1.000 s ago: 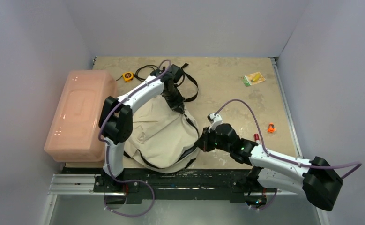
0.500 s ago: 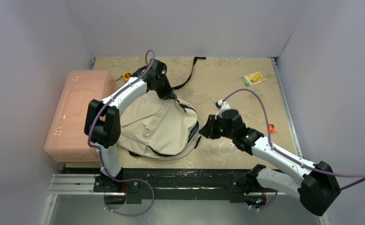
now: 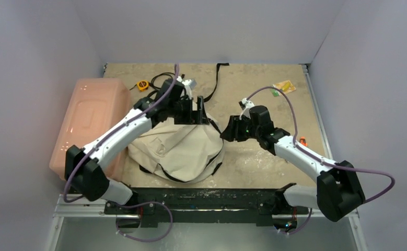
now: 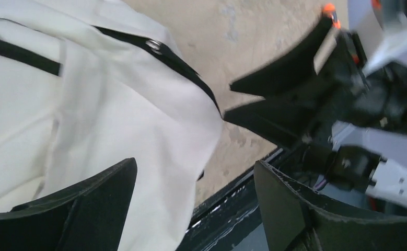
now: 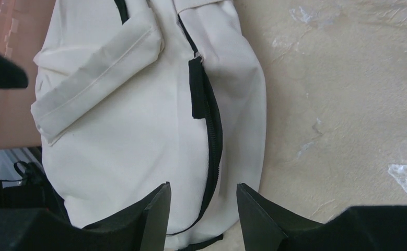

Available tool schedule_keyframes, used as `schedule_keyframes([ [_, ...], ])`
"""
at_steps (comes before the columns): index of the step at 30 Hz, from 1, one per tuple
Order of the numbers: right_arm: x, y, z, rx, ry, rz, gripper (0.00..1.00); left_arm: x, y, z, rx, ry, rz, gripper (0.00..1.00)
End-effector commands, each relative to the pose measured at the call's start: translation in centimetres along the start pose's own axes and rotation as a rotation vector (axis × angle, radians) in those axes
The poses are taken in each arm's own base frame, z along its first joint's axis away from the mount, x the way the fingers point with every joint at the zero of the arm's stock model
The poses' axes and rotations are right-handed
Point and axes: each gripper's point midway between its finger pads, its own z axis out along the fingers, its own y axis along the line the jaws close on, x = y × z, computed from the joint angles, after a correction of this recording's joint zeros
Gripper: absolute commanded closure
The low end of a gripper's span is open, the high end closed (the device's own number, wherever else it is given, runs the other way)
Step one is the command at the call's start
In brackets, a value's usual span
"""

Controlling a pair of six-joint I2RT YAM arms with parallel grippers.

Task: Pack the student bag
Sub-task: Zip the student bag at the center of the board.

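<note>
Student bag [image 3: 177, 149] lies flat toward the bench's near edge, left of centre, beside the pink bin [image 3: 89, 123]. Left gripper [image 3: 198, 114], fingers spread and empty, hovers at the bag's far rim. Right gripper [image 3: 226, 132], fingers parted and empty, sits just beside its right side.

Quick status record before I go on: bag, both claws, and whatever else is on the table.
student bag: lying on table beside pink bin
left claw: open, empty, above bag's far end
right claw: open, empty, at bag's right side
zipper: cannot tell if open
loose items: yellow tape measure, yellow packet, small orange piece
</note>
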Motion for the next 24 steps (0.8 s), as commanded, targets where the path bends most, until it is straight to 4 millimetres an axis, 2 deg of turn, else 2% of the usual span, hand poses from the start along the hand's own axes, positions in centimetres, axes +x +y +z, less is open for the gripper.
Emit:
schedule_keyframes([
  [1, -0.2, 1.1, -0.4, -0.063, -0.028, -0.015, 0.46, 5.5, -2.4, 0.6, 0.008, 0.036, 0.280, 0.20],
  [3, -0.3, 0.8, -0.5, -0.045, -0.041, 0.014, 0.47, 7.5, -3.0, 2.1, -0.029, 0.068, 0.361, 0.20],
  [5, -0.3, 0.6, -0.8, -0.036, -0.056, 0.043, 0.47, 8.8, -2.8, 3.5, -0.085, 0.109, 0.404, 0.18],
  [11, 1.0, -0.6, -1.7, -0.008, -0.069, 0.088, 0.45, 11.5, -1.5, 6.9, -0.152, 0.206, 0.445, 0.16],
  [14, 1.7, -1.1, -2.1, -0.002, -0.068, 0.093, 0.42, 12.4, 0.2, 7.8, -0.221, 0.251, 0.455, 0.19],
  [17, 2.3, -1.1, -1.8, -0.015, -0.046, 0.076, 0.40, 11.4, 1.7, 7.1, -0.312, 0.209, 0.470, 0.36],
  [18, 2.7, -1.3, -1.4, -0.011, -0.018, 0.072, 0.40, 10.8, 2.0, 6.6, -0.336, 0.184, 0.473, 0.46],
  [20, 3.3, -0.8, -0.8, -0.054, 0.028, 0.067, 0.40, 9.7, 2.2, 5.2, -0.371, 0.132, 0.473, 0.77],
  [22, 3.1, -0.2, -0.5, -0.084, 0.025, 0.069, 0.40, 9.0, 2.6, 4.4, -0.407, 0.102, 0.474, 1.00],
  [24, 2.4, -0.1, -0.5, -0.082, 0.002, 0.070, 0.40, 8.5, 3.2, 3.7, -0.443, 0.087, 0.478, 1.00],
])
